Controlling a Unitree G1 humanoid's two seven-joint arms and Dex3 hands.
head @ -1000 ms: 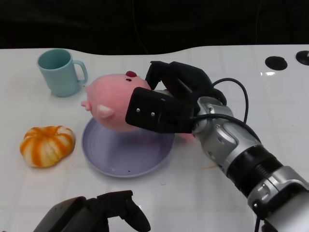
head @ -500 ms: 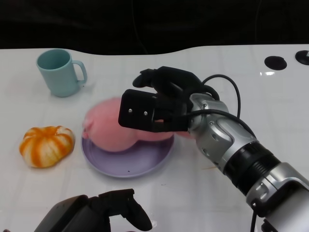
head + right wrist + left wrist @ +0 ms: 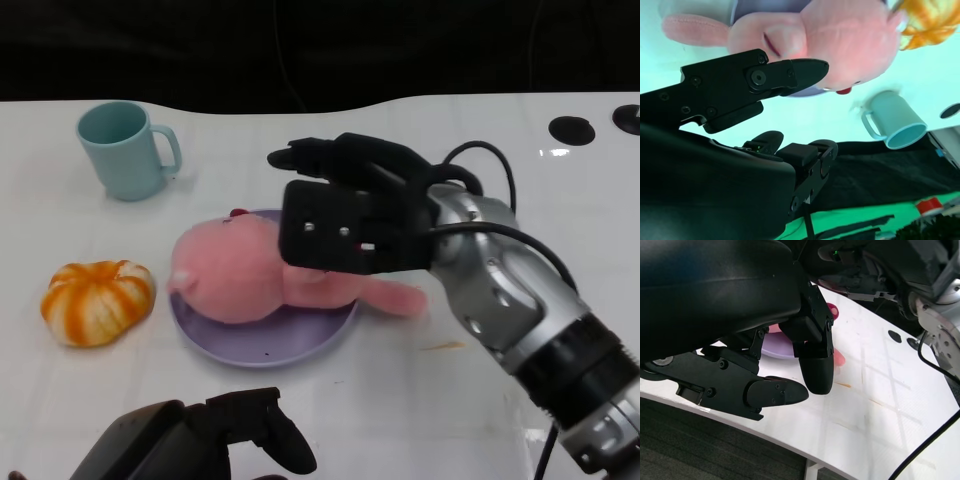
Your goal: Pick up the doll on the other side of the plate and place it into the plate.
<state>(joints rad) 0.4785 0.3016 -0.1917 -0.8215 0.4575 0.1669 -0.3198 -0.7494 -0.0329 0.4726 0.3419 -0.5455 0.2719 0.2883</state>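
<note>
On white table [image 3: 520, 150] — doll [image 3: 235, 272] now released onto plate [image 3: 250, 345].

The plate [image 3: 262, 345] is mostly taken up by the pink doll [image 3: 240, 275], which lies across it with one limb hanging over the rim at the right. The right robot hand [image 3: 345, 215] hangs over the doll's right part with fingers spread, blocking any way in from the right and from above. At the left of the frame an orange pumpkin [image 3: 97, 300] sits just beside the plate, and a teal mug [image 3: 125, 150] stands at the upper left. Bare tabletop [image 3: 400, 400] lies open below the plate and along the upper right. The left robot hand [image 3: 200, 445] fills the lower left corner.
</note>
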